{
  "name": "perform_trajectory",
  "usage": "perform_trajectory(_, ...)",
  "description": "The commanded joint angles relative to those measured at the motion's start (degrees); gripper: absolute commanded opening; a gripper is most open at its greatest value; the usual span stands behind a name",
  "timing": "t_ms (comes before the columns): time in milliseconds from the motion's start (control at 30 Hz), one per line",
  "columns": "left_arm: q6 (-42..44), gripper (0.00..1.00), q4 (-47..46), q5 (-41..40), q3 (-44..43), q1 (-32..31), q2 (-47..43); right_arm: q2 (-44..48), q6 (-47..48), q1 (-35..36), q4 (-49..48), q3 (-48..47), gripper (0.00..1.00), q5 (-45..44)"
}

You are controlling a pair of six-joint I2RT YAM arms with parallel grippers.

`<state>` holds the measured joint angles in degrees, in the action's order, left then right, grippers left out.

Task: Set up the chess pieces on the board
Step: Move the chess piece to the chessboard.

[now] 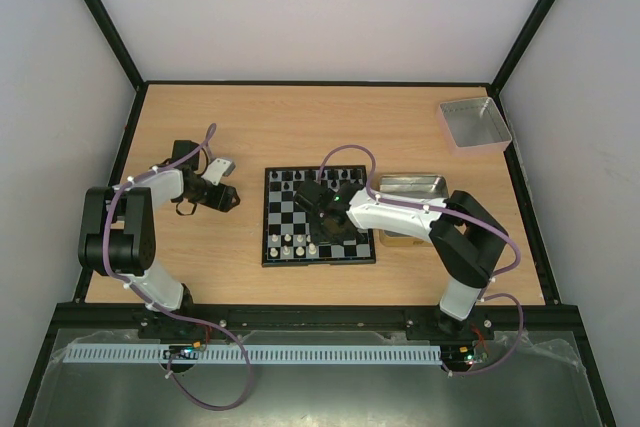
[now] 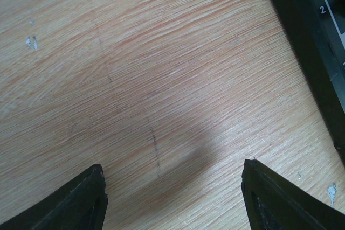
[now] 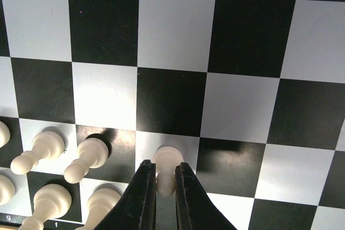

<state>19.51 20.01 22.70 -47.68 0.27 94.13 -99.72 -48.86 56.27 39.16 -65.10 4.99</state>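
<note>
The checkered board [image 1: 320,263] lies mid-table, and its squares [image 3: 172,30] fill the right wrist view. My right gripper [image 3: 164,166] is shut on a white pawn [image 3: 168,156], whose base sits at a white square. In the top view that gripper [image 1: 320,232] hangs over the board's near half. Other white chess pieces [image 3: 89,154] stand to the pawn's left, in the two rows nearest the arms [image 1: 290,244]. Dark pieces [image 1: 290,179] line the far row. My left gripper [image 2: 172,168] is open over bare wood, left of the board's black rim [image 2: 307,36], with nothing between its fingers.
A grey metal tray [image 1: 412,187] sits against the board's right side, partly under my right arm. A second, pink-rimmed tray [image 1: 475,124] stands at the back right corner. Black frame rails edge the wooden table.
</note>
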Motion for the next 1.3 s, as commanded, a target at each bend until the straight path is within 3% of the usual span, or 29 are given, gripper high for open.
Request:
perform_trajectory(0, 0.1, 0.69, 3.7, -0.6, 1.4, -0.4, 2.8, -0.7, 0.5, 0.4, 3.0, -1.5, 0.08, -0.8)
perform_trajectory(433, 0.1, 0.69, 3.8, -0.6, 1.3, -0.4, 2.8, -2.1, 0.9, 0.4, 2.4, -2.9, 0.09, -0.8)
perform_trajectory(967, 0.1, 0.69, 3.7, -0.5, 1.3, -0.4, 2.9, -2.2, 1.0, 0.2, 3.9, -4.6, 0.21, -3.3)
perform_trajectory(1267, 0.2, 0.69, 3.8, -0.5, 1.4, -0.4, 2.8, -1.7, 3.4, -4.4, 5.7, -6.4, 0.23, -5.1)
